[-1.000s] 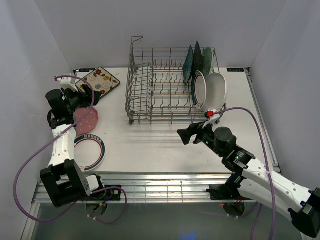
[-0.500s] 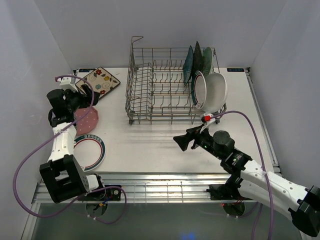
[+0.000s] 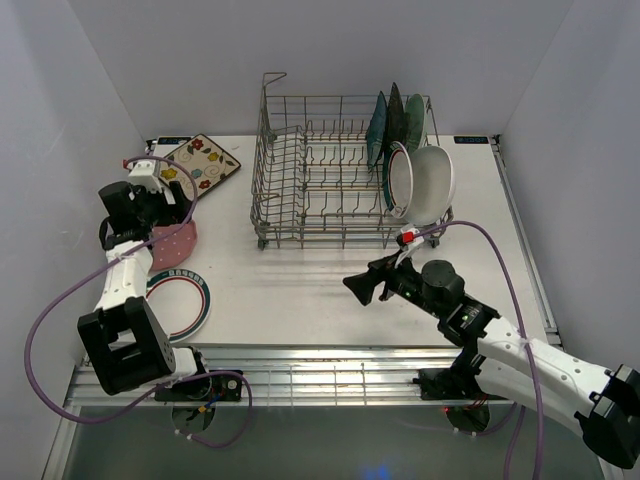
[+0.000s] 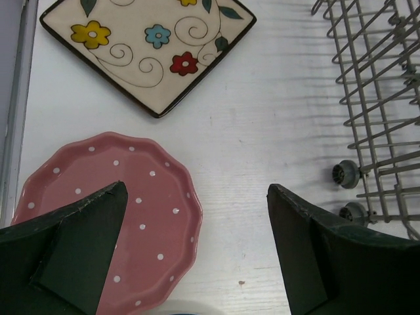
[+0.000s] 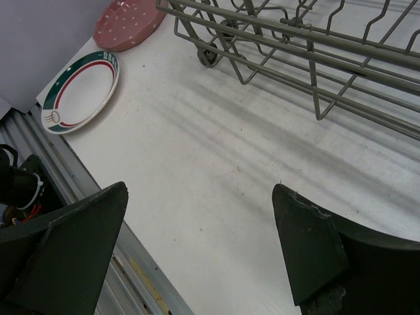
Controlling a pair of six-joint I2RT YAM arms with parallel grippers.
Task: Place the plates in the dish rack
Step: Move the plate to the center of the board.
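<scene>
Left claw: spread wide, empty, poised over the edge of the pink dotted plate.
Plate: flat on the surface, well left of the dish rack.
Risk: low scalloped rim, so the fingers could skid and shove it instead of lifting.
Right claw: released, empty, near the rack.
Risk: the rack sits on wheels, and a bump may roll it.

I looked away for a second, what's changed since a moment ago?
The right claw, open and empty, drifted left and back from the dish rack. The left claw moved lower, open above the pink dotted plate. Nothing else moved.
</scene>
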